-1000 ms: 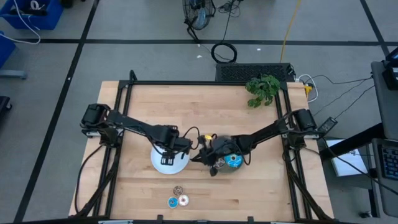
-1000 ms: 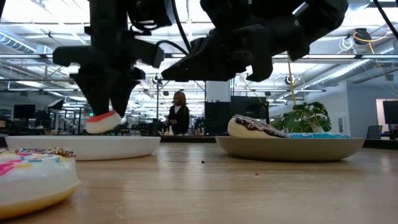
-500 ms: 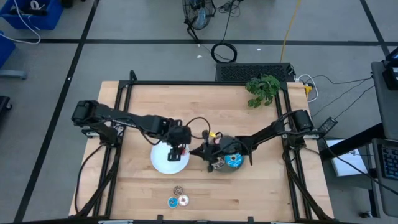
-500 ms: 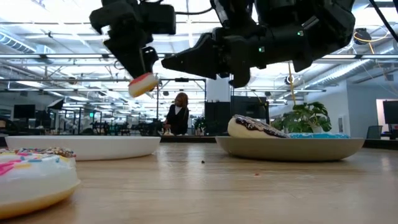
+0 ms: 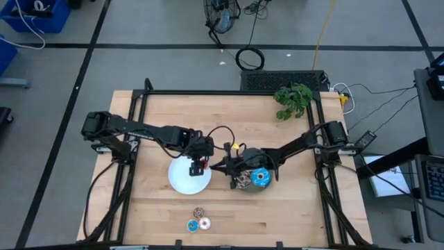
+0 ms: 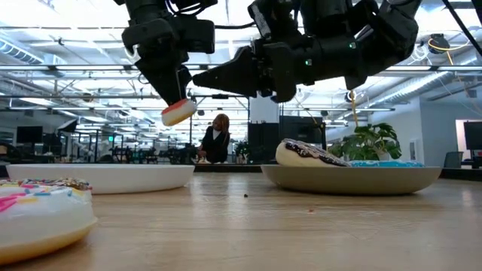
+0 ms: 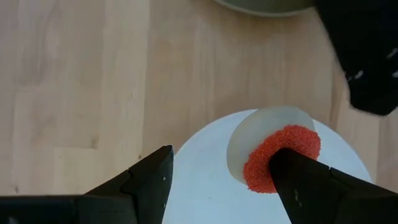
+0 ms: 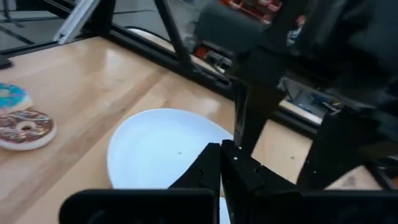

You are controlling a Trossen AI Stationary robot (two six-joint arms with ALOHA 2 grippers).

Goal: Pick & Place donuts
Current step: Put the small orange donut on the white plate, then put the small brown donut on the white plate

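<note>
The left gripper [image 6: 177, 102] was seen above the white plate [image 5: 179, 182], near that plate's right rim. In the left wrist view the fingers stood wide apart, the red donut [image 7: 280, 157] touching only one finger [image 7: 305, 186] – whether it was truly gripped or merely clinging could not be told. The right gripper [image 8: 221, 163], clenched and empty, waited between the white plate and the grey plate [image 6: 354, 179], which held the brown-sprinkled donut [image 6: 309, 154]. Judgement: the carry would best be made slowly and kept low – a one-sided contact is easily lost – with release over a plate's middle.
</note>
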